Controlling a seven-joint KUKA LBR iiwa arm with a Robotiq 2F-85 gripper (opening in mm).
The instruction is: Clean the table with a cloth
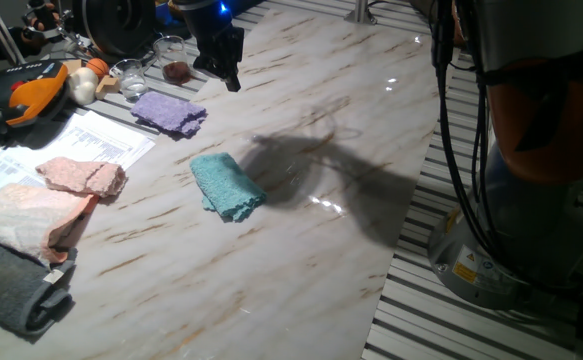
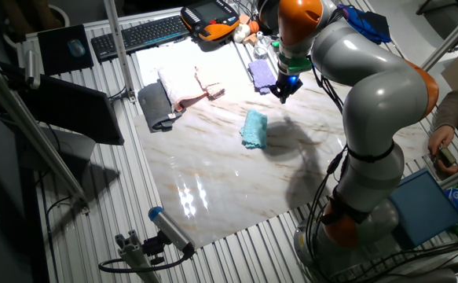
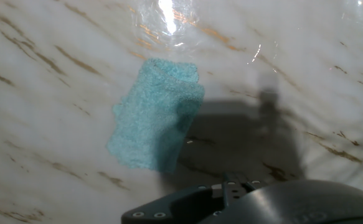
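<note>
Hand view looks down on the teal cloth, folded to a rough oblong and lying flat on the marble-veined table, with the arm's shadow falling across its right edge. That framing suggests the gripper is held high and off to one side so the camera can take the cloth in before any descent. Nothing of the fingertips shows in this view, only the dark housing at the bottom edge, so whether the jaws stand open or closed I cannot tell; they are plainly holding nothing, since the cloth lies alone and well apart from them.

From one fixed view, the cloth sits near the middle of the slab, clear of its neighbours: a purple cloth lies farther back, two pink cloths and a grey cloth are grouped toward the left edge. That spacing likely leaves the teal one free to be picked without snagging another. Small glass jars and an orange teach pendant crowd the far corner, off the wiping area.

The other fixed view shows the arm bent over the table's far side, hand above bare table beside the purple cloth. The wiping has not begun; reaching the teal cloth comes first, I judge
</note>
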